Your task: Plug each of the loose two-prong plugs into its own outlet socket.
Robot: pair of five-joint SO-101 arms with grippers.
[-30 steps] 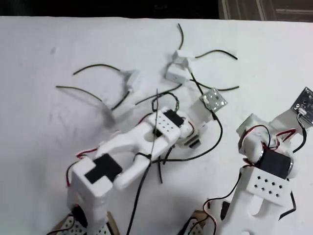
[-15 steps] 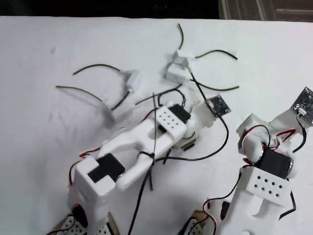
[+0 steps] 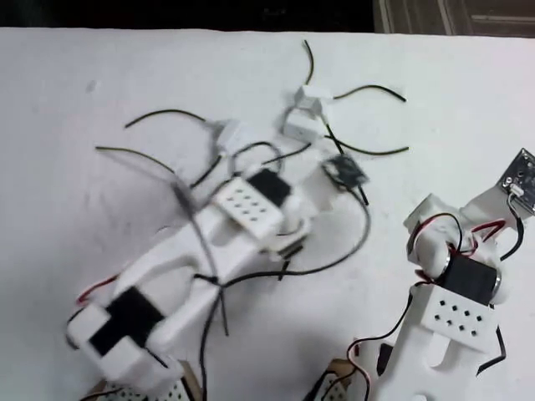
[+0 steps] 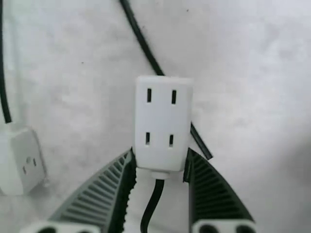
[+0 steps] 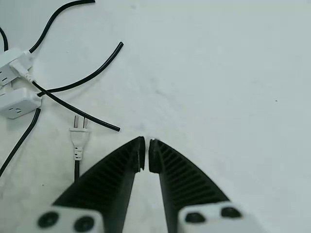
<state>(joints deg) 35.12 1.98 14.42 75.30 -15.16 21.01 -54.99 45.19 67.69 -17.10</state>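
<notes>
Left arm [image 3: 242, 205] has swung leftward and dropped lower over the desk [image 3: 75, 58] since a second ago. The left tool [image 4: 159, 158] grips the cord end of a two-socket outlet block [image 4: 161, 116], block's long axis in line with the tool. Right tool [image 5: 146, 155] is nearly shut on nothing; one loose plug [image 5: 78, 137] lies flat just beside its tips, prongs pointing away, so I'd say the right arm is nearer. Count from the high view: three outlet blocks, one plug I can make out.
</notes>
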